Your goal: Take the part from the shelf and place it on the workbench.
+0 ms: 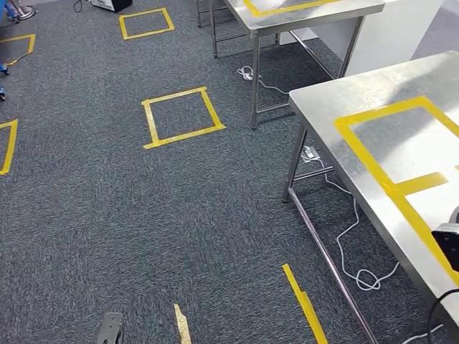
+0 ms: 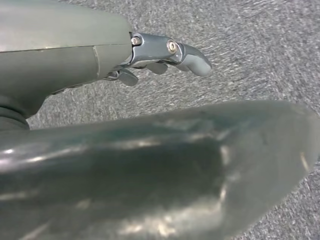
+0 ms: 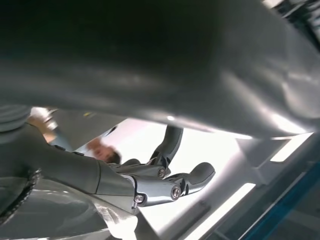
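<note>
We are looking down on a grey carpet floor [image 1: 108, 229] with two steel counters on it. The nearer counter [image 1: 346, 93] is filling the right side of the frame and carrying a yellow tape outline [image 1: 374, 154]. The farther counter [image 1: 303, 18] is standing at the top centre with its own tape on top. On the carpet we are counting four tape squares: one whole square [image 1: 183, 118] left of centre, a second square [image 1: 146, 23] at the top, and two cut-off squares [image 1: 8, 147] at the left edge. Two short tape strips [image 1: 305, 304] are lying at the bottom. Two white cables [image 1: 346, 236] are trailing under the counters. A dark boxy thing [image 1: 447, 244] is sitting on the nearer counter at the right edge, cut off by the frame. We cannot tell whether it is the part, nor where the part is. The left hand [image 2: 158, 57] is hanging over the carpet with fingers stretched out and apart, holding nothing. The right hand [image 3: 166, 180] is pointing up towards bright ceiling lights, its fingers spread and gripping nothing.
</note>
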### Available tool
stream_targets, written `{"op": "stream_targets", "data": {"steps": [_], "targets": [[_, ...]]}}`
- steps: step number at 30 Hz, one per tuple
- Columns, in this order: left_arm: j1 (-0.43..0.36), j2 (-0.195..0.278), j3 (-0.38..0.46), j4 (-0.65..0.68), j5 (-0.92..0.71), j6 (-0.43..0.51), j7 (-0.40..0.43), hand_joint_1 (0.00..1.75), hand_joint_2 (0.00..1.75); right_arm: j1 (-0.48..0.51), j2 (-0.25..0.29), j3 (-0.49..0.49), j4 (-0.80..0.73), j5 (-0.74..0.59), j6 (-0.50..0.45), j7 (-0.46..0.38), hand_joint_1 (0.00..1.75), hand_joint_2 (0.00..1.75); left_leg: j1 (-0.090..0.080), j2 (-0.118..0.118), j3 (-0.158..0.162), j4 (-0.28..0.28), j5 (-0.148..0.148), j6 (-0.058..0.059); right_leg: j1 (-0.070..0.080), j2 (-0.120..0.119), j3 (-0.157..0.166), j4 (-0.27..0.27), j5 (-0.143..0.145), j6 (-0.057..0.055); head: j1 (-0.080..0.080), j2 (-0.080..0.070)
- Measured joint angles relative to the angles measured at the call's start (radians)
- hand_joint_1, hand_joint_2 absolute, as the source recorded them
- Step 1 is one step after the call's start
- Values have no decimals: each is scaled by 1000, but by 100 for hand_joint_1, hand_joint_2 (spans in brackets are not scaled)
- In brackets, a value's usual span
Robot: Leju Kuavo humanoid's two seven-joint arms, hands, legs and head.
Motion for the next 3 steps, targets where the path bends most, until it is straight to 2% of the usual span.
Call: {"op": "stream_targets", "data": {"steps": [2, 3], "targets": [[1, 0, 0, 0, 0, 1, -2, 0, 0, -21, 8, 40, -13, -20, 7, -10, 0, 0, 4, 0, -59, 128, -52, -6, 1, 0, -1, 0, 0, -3, -1, 0], [2, 1, 1, 0, 0, 1, -2, 0, 0, -26, 10, 50, -16, -23, 8, -12, 0, 0, 5, 0, -74, 161, -62, -7, 2, 0, -1, 1, 0, -4, -1, 0]]}}
